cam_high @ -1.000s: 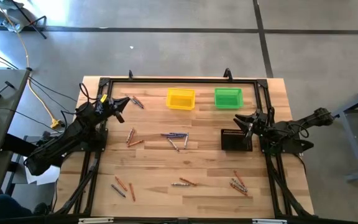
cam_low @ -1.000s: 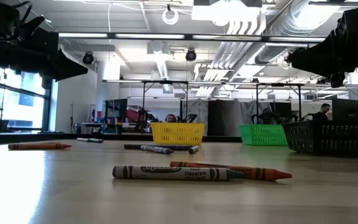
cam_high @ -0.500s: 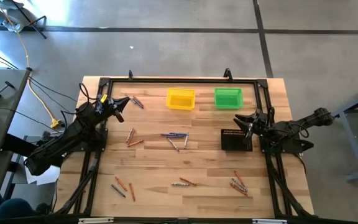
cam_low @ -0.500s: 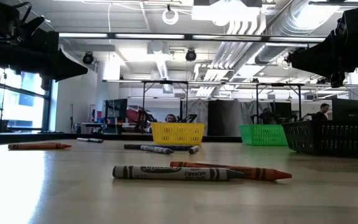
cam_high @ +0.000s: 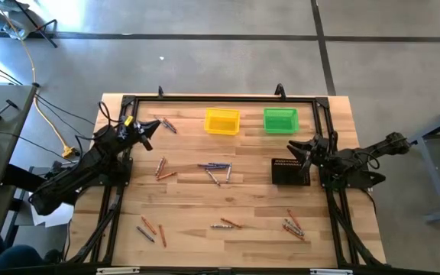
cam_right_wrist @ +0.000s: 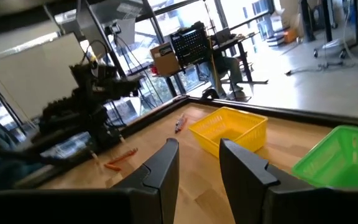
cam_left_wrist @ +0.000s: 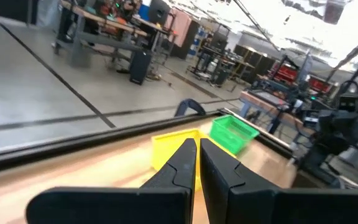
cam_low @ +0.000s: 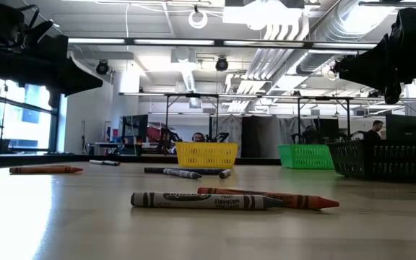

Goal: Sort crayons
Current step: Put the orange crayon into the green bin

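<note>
My left gripper [cam_high: 148, 127] hangs above the far left part of the pale wooden plank table [cam_high: 189, 202], its two dark fingers [cam_left_wrist: 182, 163] pressed together with nothing between them. Just beyond it lies a small pair of crayons [cam_high: 167, 125]. My right gripper [cam_high: 299, 147] hangs over the right side, fingers [cam_right_wrist: 165, 165] parted with a clear gap and nothing held, right by the black ribbed plastic tray [cam_high: 289, 172]. Along the far edge stand the yellow square mesh bin [cam_high: 221, 121] and the green square mesh bin [cam_high: 280, 120], side by side but apart. The other thin orange-brown, grey-blue and silvery crayons lie loose on the table: a cluster mid-table, three beside my left arm, more near the front left, front middle and front right.
</note>
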Available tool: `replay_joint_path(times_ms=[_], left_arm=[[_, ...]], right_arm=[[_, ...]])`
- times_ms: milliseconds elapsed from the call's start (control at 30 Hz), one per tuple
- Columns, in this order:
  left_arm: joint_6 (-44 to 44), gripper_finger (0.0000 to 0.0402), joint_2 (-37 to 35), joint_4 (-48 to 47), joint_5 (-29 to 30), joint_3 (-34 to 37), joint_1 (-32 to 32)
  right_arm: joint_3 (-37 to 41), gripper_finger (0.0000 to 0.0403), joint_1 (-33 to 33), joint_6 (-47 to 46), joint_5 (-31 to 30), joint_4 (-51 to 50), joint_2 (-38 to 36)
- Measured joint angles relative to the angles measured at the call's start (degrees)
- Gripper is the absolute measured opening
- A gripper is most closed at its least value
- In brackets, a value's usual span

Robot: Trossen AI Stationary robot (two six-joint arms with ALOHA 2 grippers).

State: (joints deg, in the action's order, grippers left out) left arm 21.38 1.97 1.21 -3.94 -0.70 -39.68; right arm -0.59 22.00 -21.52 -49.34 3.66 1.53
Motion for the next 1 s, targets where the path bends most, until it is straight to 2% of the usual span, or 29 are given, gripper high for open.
replay_joint_path(times_ms=[167,333,500,600,767,1000], left_arm=[[-0.8,0.001,2.1,0.8,-4.1,0.0,0.1],[-4.2,0.001,2.6,2.1,-8.2,0.0,0.1],[-3.1,0.001,2.6,5.8,-13.5,0.0,0.3],[-2.3,0.001,2.6,7.5,-14.3,0.0,1.3],[-1.9,0.001,2.6,11.8,-14.3,0.0,4.1],[-2.0,0.001,2.6,20.3,-14.2,0.0,8.4]], right_arm=[[0.0,0.011,0.0,-3.5,0.9,0.0,0.0],[0.0,0.011,0.0,-1.5,3.2,0.0,0.0],[-1.6,0.011,0.0,-0.6,7.4,0.0,0.1],[-2.9,0.011,0.0,-0.7,7.9,0.0,1.2],[-6.7,0.011,0.0,-0.7,8.1,0.0,6.6],[-16.8,0.011,0.0,-0.6,8.3,-2.9,20.8]])
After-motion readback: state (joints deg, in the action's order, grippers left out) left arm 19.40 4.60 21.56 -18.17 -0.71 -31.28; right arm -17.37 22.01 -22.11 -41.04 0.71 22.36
